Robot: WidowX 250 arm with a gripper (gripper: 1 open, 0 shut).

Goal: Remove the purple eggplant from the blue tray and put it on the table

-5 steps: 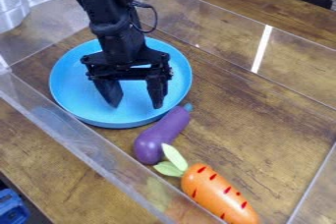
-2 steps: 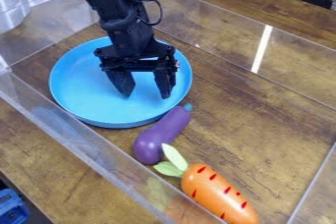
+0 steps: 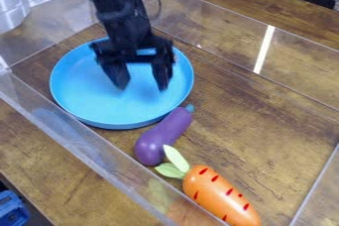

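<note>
The purple eggplant lies on the table, just outside the front right rim of the blue tray, its upper end touching or nearly touching the rim. My gripper is black, open and empty. It hangs above the tray's middle, up and to the left of the eggplant. The arm runs up to the top left of the view.
An orange carrot with green leaves lies on the table right in front of the eggplant, leaves touching its lower end. Clear acrylic walls enclose the table on all sides.
My gripper has risen and moved back and slightly left over the tray, away from the eggplant. The eggplant and carrot have not moved.
</note>
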